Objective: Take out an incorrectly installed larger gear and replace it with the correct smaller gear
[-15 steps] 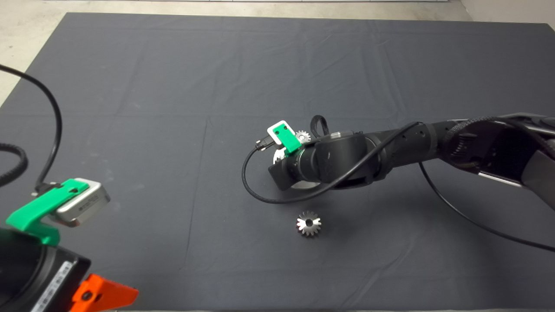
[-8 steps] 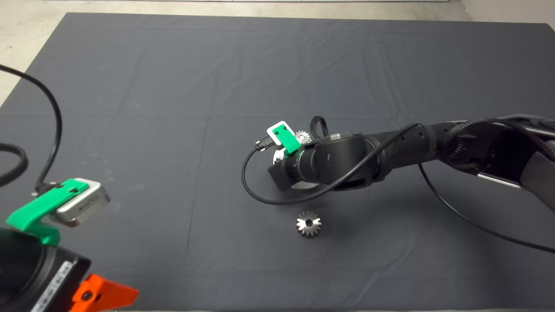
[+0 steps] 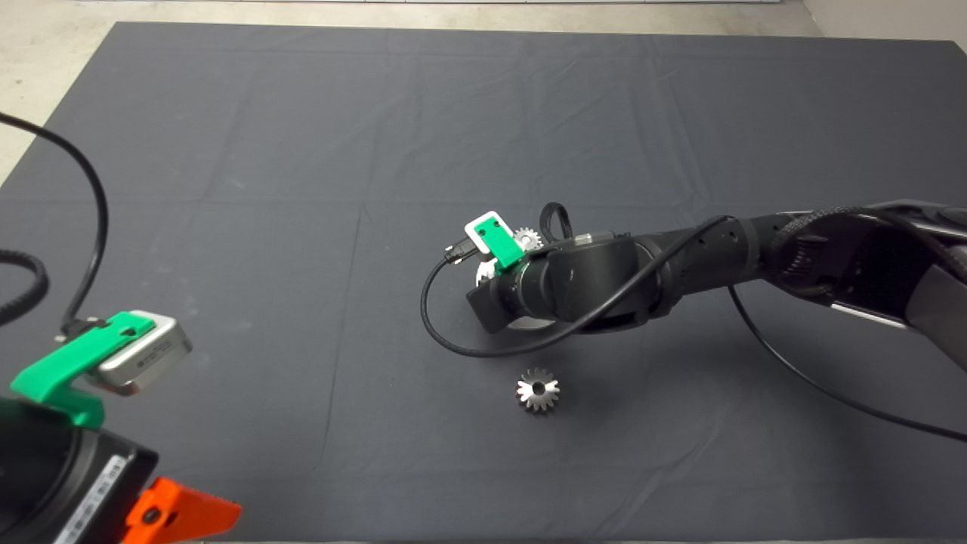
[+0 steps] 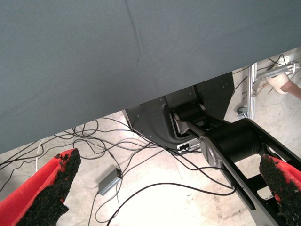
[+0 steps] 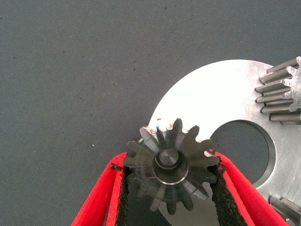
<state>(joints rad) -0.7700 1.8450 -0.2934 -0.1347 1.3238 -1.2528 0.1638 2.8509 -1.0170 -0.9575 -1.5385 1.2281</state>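
Silver steel plate lies on the bench, and the smaller gear sits over a peg at the plate's rim, the peg's end showing through its centre hole. The right tool, reaching in to mid-bench, is closed to the gear's width, its black pads against the teeth on either side. The larger gear lies flat on the bench, just in front of the plate and apart from it, so removal looks done and fitting the replacement is the step in hand.

Whether the gear is fully down on the peg cannot be told. The next move likely calls for pressing it home squarely, then parting the pads and lifting straight off without dragging it, minding the neighbouring gear at the plate's far edge.

The left tool waits at the bench's lower left corner, spread wide and empty.

A white label on that arm carries print too small to read; faint lettering also shows on its silver camera housing
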